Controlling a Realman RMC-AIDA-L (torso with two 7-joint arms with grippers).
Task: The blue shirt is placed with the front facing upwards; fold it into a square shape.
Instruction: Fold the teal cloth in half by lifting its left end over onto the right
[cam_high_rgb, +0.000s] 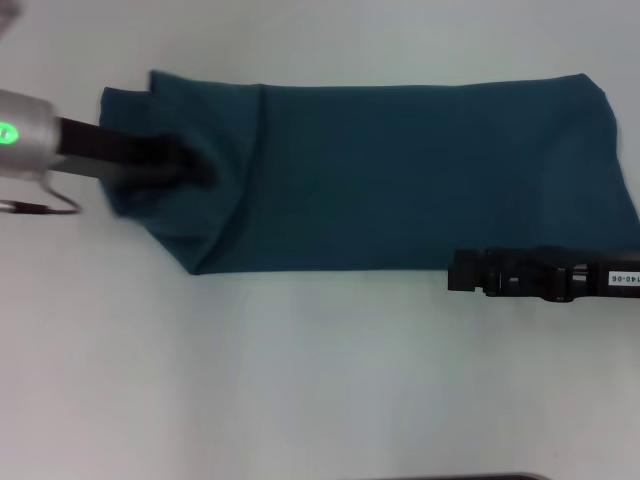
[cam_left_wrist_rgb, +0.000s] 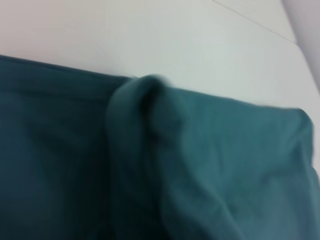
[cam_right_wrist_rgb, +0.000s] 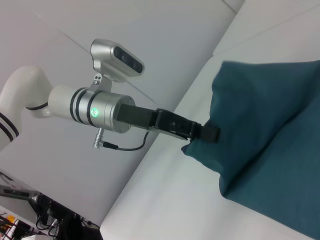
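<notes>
The table bears the shirt, folded into a long band, plain side up with no lettering showing. The left gripper is clamped on the shirt's left end, lifting it. The right gripper hovers at the near right edge; its fingers' spread is unclear. Its label is only partly readable: "40-06".

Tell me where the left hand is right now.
In the head view the left hand is at the left end of the blue shirt, gripping bunched fabric there; the right hand hovers at the shirt's near edge on the right.
</notes>
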